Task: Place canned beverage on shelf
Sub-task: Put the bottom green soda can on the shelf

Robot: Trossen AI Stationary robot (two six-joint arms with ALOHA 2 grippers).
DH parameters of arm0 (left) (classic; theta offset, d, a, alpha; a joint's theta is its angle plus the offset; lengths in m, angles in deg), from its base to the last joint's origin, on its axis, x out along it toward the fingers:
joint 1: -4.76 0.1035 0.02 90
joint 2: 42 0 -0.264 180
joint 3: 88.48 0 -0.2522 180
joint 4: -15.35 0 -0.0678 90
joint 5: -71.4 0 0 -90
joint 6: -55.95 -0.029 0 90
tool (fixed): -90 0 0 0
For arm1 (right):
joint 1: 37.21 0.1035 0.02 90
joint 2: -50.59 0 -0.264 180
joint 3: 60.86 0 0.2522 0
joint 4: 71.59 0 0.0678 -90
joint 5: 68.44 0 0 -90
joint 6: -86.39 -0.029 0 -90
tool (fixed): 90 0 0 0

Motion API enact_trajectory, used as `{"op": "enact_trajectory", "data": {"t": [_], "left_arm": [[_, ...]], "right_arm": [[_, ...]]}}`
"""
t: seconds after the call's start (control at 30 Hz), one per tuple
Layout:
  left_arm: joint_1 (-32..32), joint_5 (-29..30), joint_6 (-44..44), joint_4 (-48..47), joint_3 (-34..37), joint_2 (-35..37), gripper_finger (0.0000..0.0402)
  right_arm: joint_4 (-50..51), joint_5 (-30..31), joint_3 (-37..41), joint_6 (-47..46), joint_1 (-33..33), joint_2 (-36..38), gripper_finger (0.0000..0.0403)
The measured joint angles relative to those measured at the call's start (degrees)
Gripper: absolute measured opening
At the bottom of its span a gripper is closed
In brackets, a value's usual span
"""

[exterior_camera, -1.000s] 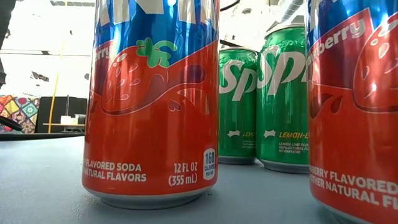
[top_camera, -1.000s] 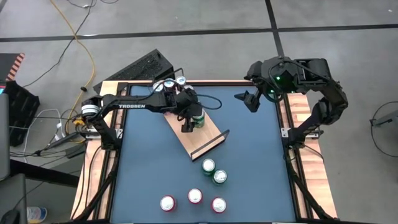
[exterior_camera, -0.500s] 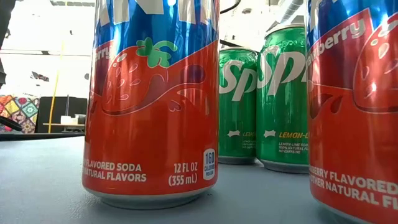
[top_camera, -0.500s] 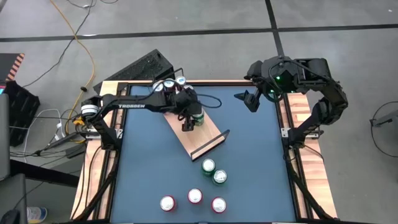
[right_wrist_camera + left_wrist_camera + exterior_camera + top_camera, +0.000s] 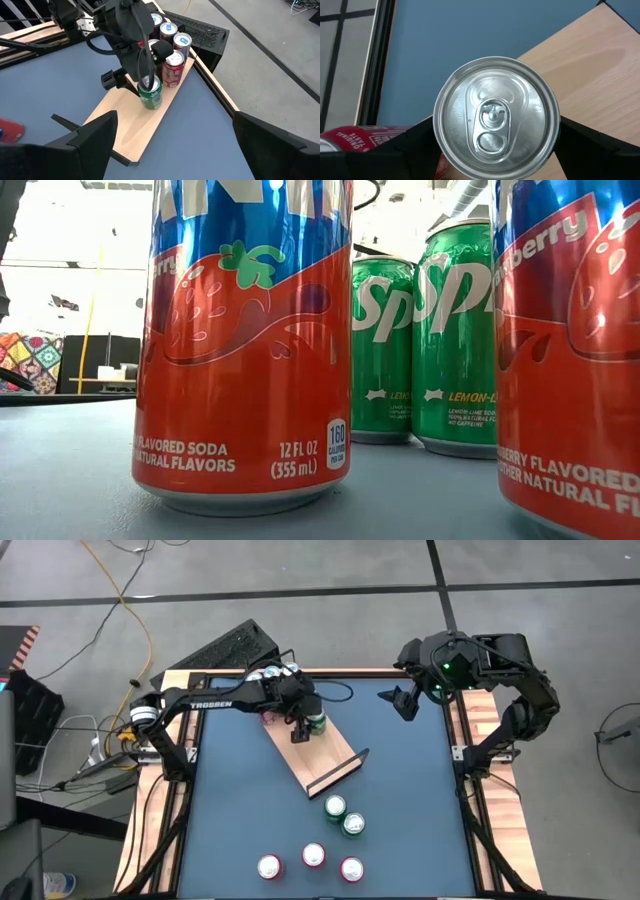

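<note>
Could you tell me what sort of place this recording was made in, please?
Probably a robotics lab or workshop: a bare concrete floor with loose cables surrounds a blue work table, where the left gripper holds a green can on the shelf.

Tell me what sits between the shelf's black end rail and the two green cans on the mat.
Nothing: in the high view, only bare blue mat separates the shelf rail from the green cans.

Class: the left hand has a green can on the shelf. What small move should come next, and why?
Probably open the left hand and lift away: the green can stands upright on the shelf beside the red cans, fingers either side.
</note>
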Motion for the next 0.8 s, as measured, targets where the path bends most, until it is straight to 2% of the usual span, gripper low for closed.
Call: {"op": "enact_trajectory", "data": {"t": [0.2, 0.33, 0.53, 0.8], "left_arm": [[0.1, 0.1, 0.0, 0.4, 0.0, 0.0, 0.0307], [0.4, -3.3, 0.8, 0.8, 0.0, 0.0, 0.0309], [0.3, 0.3, 1.4, 2.6, 0.0, 0.0, 0.033], [0.3, 0.2, 0.6, 2.2, 0.0, -0.2, 0.0337]], "right_arm": [[0.0, 0.0, 0.0, 0.5, 0.0, 0.0, 0.038], [0.0, 0.0, 0.0, 0.5, 0.0, 0.0, 0.038], [0.0, 0.0, 0.0, 0.5, 0.0, 0.0, 0.038], [0.0, 0.0, 0.0, 0.5, 0.0, 0.0, 0.038]]}}
